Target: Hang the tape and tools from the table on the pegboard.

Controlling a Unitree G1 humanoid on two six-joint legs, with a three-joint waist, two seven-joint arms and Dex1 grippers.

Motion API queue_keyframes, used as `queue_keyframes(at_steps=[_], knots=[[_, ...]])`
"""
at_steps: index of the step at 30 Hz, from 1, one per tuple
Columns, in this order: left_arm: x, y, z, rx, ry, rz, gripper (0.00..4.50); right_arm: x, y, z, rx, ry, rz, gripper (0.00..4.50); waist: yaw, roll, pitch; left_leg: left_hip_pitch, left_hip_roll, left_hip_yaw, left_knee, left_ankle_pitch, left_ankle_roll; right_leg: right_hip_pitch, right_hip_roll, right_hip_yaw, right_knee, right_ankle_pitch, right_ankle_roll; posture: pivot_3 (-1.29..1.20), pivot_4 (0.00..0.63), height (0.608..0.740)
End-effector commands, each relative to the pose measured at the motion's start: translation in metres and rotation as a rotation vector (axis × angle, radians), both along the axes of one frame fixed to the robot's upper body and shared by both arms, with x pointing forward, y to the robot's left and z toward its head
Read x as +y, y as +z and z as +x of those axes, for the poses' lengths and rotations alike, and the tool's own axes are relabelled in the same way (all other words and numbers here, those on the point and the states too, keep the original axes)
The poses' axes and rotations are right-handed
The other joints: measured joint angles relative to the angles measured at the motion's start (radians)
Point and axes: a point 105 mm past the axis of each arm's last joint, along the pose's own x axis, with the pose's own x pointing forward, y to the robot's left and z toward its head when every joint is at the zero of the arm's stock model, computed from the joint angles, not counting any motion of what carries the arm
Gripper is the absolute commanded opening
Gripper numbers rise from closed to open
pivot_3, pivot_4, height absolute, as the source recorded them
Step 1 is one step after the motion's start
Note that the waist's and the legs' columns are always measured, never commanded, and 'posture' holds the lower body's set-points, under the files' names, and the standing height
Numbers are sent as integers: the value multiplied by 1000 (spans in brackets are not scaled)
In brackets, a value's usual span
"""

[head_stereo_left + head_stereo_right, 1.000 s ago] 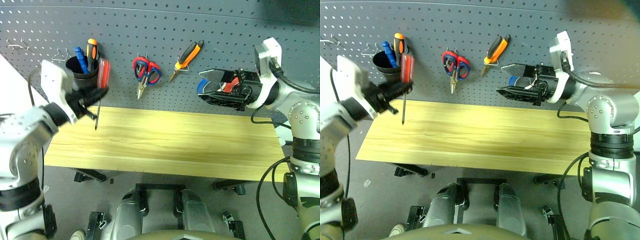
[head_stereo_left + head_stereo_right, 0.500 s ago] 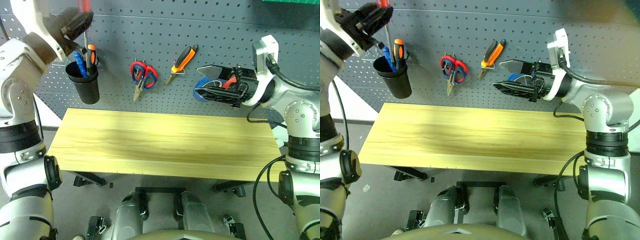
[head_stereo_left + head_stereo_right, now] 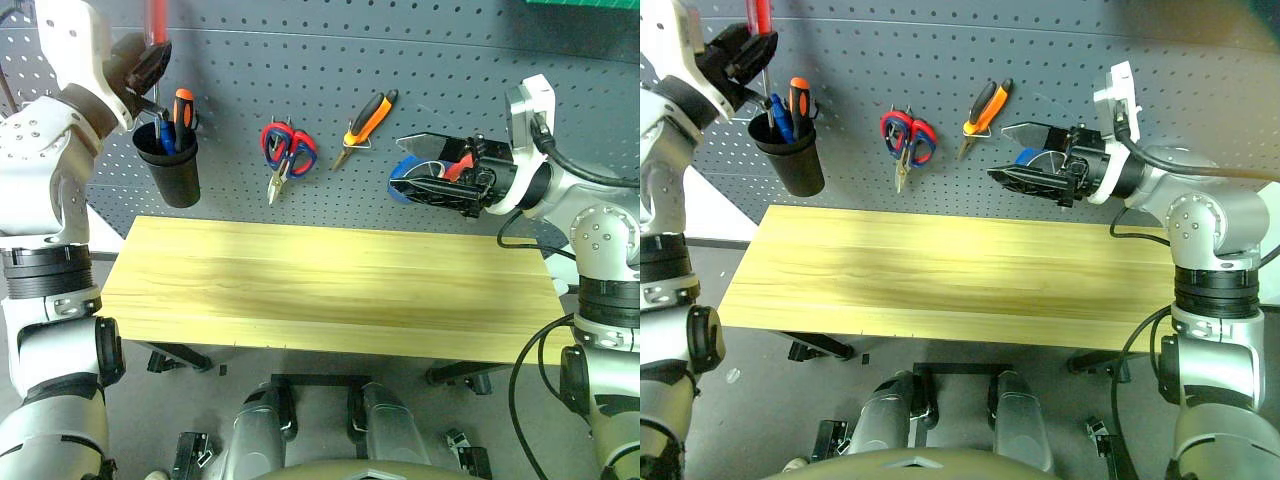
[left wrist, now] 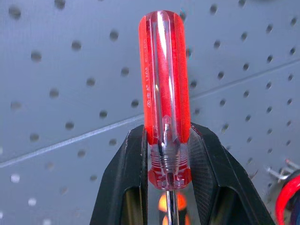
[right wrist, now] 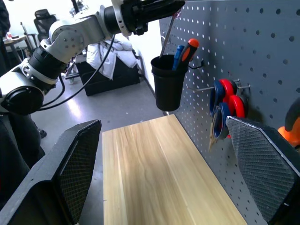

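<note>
My left gripper [image 3: 143, 72] is shut on the red-handled screwdriver [image 4: 165, 79], at the lower end of its handle. It holds the tool upright against the pegboard [image 3: 450, 60], and the shaft reaches down to the mouth of a black cup [image 3: 172, 170]. The orange-and-black pliers [image 3: 370, 116] hang on a hook at mid board. My right gripper [image 3: 396, 167] stands open with nothing between its fingers [image 5: 75, 164]. It points left along the board, above the table [image 3: 330, 285]. The tape is on the board behind it.
The cup hangs on the board and holds a blue and an orange-handled screwdriver [image 3: 183, 104]. Red-handled scissors [image 3: 288, 150] hang between cup and pliers. A blue roll [image 3: 401, 178] and something red-orange sit on the board behind my right gripper.
My left arm has lifted the screwdriver from over the table's left end up to the black cup. The head camera has shifted. My right gripper has stayed put.
</note>
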Motion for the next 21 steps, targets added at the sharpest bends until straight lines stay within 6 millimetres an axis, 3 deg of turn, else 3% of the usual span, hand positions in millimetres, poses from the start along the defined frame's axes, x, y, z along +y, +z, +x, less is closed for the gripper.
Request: queue_keyframes(at_steps=[1, 7, 12, 17, 18, 21], knots=[[9, 7, -4, -80, 34, 5, 845, -2, 10, -4, -79, -7, -34, 4500, 1, 0, 0, 0, 0, 0, 0, 0, 0, 0, 0, 0, 0, 0, 0, -82, 100, 730], [17, -9, 3, -66, 59, -29, 845, -2, 11, -4, -84, -7, -42, 4500, 3, 0, 0, 0, 0, 0, 2, -1, 1, 0, 0, 0, 1, 0, 0, -80, 105, 730], [26, -20, 5, -53, 95, -29, 2507, -2, 11, -4, -89, -7, -53, 4500, 2, 0, 0, 0, 0, 0, 2, -1, 1, 0, 0, 0, 2, 0, 0, -81, 105, 730], [31, -15, -4, -84, 101, -10, 4241, -4, 13, -4, -86, -6, -52, 4500, 2, 0, 0, 0, 0, 0, 3, -1, 1, 0, 0, 0, 2, 0, 0, -72, 104, 730], [29, -14, -7, -84, 72, -11, 4475, -5, 13, -5, -84, -4, -51, 4500, 2, 0, 0, 0, 0, 0, 3, -1, 1, 0, 0, 0, 2, 0, 0, -71, 104, 730], [19, -14, -24, -84, -51, 4, 4475, -6, 13, -7, -68, 5, -51, 4500, 2, 0, 0, 0, 0, 0, 3, -1, 1, 0, 0, 0, 2, 0, 0, -64, 104, 730]])
